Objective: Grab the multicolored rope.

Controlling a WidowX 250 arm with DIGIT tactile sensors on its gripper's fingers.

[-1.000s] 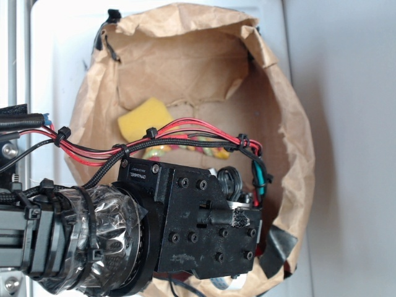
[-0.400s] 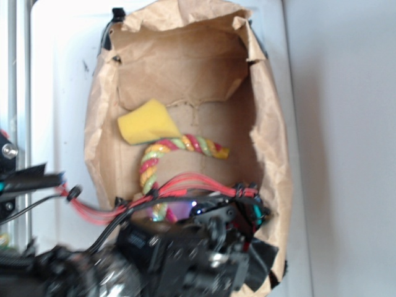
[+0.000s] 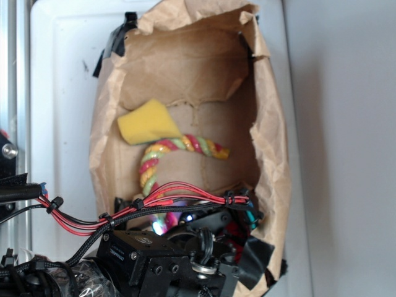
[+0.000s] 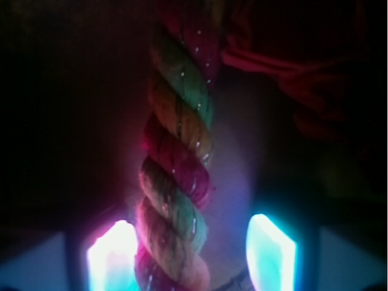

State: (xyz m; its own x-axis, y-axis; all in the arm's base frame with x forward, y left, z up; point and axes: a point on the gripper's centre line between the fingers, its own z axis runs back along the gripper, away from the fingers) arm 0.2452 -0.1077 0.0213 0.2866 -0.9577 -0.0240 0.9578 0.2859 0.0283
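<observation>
Brown paper bag (image 3: 272, 161), lying open toward the exterior camera, walls crumpled and torn along the rim. Inside on the bag's floor: a yellow sponge (image 3: 145, 122) toward the back left, and the multicolored rope (image 3: 162, 150), a thick twist of red-pink, yellow and pale green strands. The rope curves like a cane, its hooked end (image 3: 216, 150) pointing right just below the sponge, touching or nearly touching the sponge's corner; its long leg runs down toward the arm and disappears under the red and black wires (image 3: 179, 197). A bit of red cloth (image 4: 303, 79) shows dimly in the wrist view, upper right, beside the rope.

Gripper (image 4: 193, 257) is low in the bag's mouth, mostly hidden in the exterior view by the black wrist housing (image 3: 154, 263). Wrist view: the two glowing fingers (image 4: 112, 257) stand apart, one on each side of the rope (image 4: 179, 163); the left finger sits just beside or against the strand, the right one well clear. Not clamped.

Surface: bag rests on a white tray-like panel (image 3: 62, 93); plain grey surface (image 3: 346, 148) to the right.
</observation>
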